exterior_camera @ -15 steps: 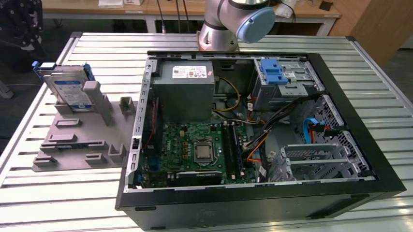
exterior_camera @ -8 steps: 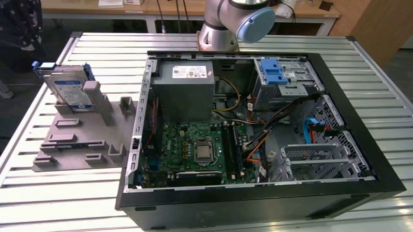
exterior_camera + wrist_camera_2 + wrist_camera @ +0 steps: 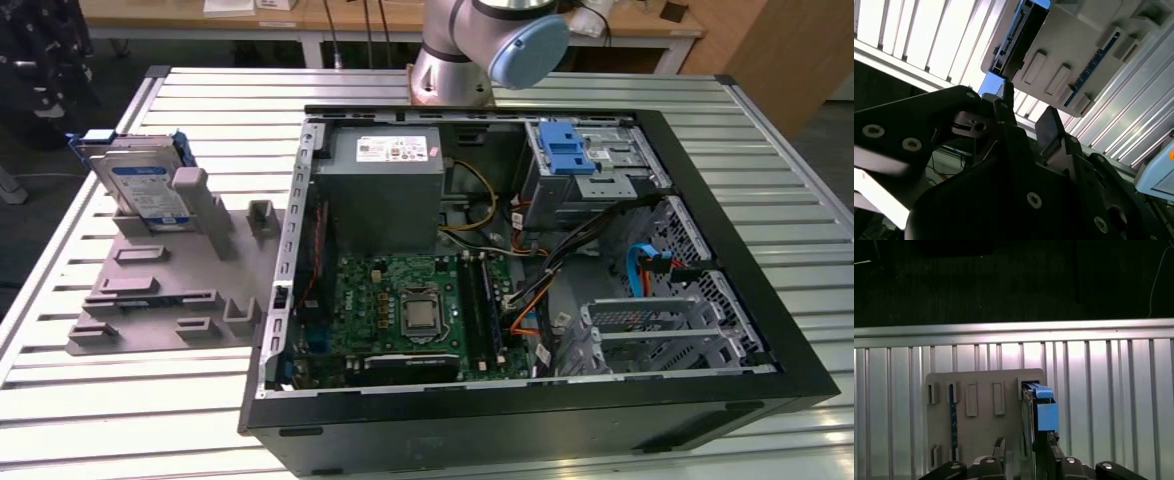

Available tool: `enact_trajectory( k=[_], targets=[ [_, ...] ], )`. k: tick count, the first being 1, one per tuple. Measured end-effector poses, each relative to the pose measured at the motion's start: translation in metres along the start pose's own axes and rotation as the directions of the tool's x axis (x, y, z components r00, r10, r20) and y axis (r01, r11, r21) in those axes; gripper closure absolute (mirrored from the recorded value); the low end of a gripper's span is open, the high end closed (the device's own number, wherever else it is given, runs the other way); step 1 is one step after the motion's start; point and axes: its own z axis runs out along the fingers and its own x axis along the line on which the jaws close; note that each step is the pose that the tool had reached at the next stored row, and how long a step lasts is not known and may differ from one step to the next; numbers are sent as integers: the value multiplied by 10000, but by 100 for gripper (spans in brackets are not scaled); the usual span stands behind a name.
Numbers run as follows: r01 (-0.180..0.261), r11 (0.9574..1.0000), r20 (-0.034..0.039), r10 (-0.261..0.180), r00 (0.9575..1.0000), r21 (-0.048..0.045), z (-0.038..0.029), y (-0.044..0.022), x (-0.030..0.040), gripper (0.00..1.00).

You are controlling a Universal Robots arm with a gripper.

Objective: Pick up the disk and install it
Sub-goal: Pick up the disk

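Observation:
The disk point(image 3: 144, 185) stands on edge in the grey holder plate point(image 3: 160, 290) on the exterior view's left, its blue-and-white label facing out and a blue carrier frame around it. In both wrist views I look down on it edge-on: the disk point(image 3: 1038, 412) sits at one end of the plate point(image 3: 981, 430), and the disk point(image 3: 1019, 35) shows its dark connector edge. My gripper point(image 3: 1026, 112) hangs well above it, open, with nothing between the dark fingers point(image 3: 1004, 102). In the first wrist view my gripper point(image 3: 1021, 445) lines up roughly over the disk.
An open computer case point(image 3: 787, 340) lies on the slatted metal table point(image 3: 80, 400), holding a grey power supply point(image 3: 380, 190), a green motherboard point(image 3: 414, 310) and a silver drive cage with a blue latch point(image 3: 574, 150). The arm's base point(image 3: 454, 60) stands behind the case.

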Motion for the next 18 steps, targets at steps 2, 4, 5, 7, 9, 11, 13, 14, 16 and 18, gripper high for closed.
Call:
enact_trajectory(
  k=[2,4,5,7,9,11,13,14,16,18],
  targets=[
    [8,10000,-7,-8,10000,5,24,19,-6,48],
    [14,10000,-12,-14,10000,10,51,36,-12,42],
    [16,10000,-15,-16,10000,12,68,42,-16,42],
    [17,10000,-18,-17,10000,10,102,45,-35,42],
    [24,10000,-19,-24,10000,10,128,46,-69,42],
    [36,10000,-19,-36,10000,10,150,47,-102,42],
    [43,10000,-18,-43,10000,15,182,60,-119,42],
    [46,10000,-18,-46,10000,21,196,72,-123,42],
    [47,10000,-17,-47,10000,46,221,102,-129,42],
    [49,10000,-15,-49,10000,68,239,111,-130,42]
  ],
)
